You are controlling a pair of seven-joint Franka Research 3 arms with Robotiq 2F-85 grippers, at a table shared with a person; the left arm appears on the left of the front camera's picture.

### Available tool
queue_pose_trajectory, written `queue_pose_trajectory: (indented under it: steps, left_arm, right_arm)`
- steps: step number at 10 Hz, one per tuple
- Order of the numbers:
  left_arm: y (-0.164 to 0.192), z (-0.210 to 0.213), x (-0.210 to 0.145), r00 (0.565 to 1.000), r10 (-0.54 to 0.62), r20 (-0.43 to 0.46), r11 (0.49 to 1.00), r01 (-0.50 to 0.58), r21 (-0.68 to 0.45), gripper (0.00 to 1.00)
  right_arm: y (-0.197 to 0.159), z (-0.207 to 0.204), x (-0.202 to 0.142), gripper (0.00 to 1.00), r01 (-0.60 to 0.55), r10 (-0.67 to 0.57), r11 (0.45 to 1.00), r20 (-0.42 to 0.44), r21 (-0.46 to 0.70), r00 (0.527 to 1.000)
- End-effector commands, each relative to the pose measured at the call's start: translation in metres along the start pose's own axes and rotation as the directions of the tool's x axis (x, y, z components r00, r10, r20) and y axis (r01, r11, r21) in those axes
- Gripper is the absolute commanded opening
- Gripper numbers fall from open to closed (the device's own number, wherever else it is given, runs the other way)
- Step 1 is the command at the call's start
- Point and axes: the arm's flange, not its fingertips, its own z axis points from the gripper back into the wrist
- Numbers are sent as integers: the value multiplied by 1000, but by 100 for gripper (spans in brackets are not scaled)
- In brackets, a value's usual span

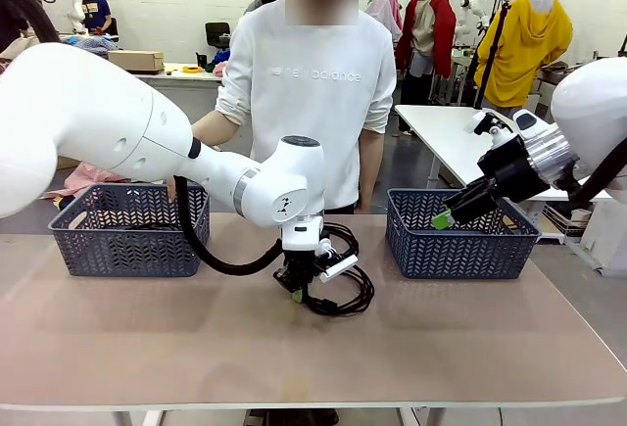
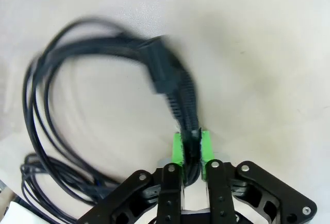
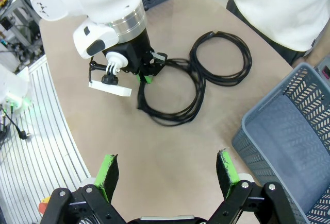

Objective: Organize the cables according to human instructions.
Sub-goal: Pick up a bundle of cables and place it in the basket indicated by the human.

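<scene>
Grasping is the step in hand: the left gripper [image 2: 191,144] is clamped on a cable coil [image 2: 165,74] at the middle of the table [image 1: 490,348], its green pads pinching several strands just past a plug. The next move likely calls for a lift and a carry to whichever basket the person [image 1: 309,83] indicates, left basket [image 1: 127,245] or right basket [image 1: 456,250]. The right gripper [image 3: 167,170] hangs wide apart near the right basket. A second coil [image 3: 221,59] lies just beside the first, on the person's side. The cords are thin, black and loosely looped, so strands may snag.

2 black coiled cables [image 2: 180,100] lie side by side.
</scene>
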Motion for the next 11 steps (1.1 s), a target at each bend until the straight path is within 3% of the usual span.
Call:
queue_pose_trajectory:
  steps: [1, 4, 6, 9, 11]
  left_arm:
    - [0, 2, 0, 1000, 0, -8, 1000, 0, -10, 0]
    - [-6, 17, 7, 999, -33, -3, 999, 33, 6, 0]
    - [-21, 53, 15, 999, -47, 3, 998, 47, 29, 0]
    - [-56, 129, -8, 991, 107, -77, 993, -103, 57, 0]
    - [-87, 166, -50, 961, 260, -91, 964, -253, 81, 0]
  right_arm:
    - [-3, -2, 1, 100, -19, 19, 1000, 28, 15, 999]
    - [-3, -2, 1, 100, -19, 19, 1000, 28, 15, 999]
    - [-3, -2, 1, 100, -19, 19, 1000, 28, 15, 999]
    - [-3, -2, 1, 100, -19, 19, 1000, 28, 15, 999]
    - [-3, -2, 1, 100, -19, 19, 1000, 28, 15, 999]
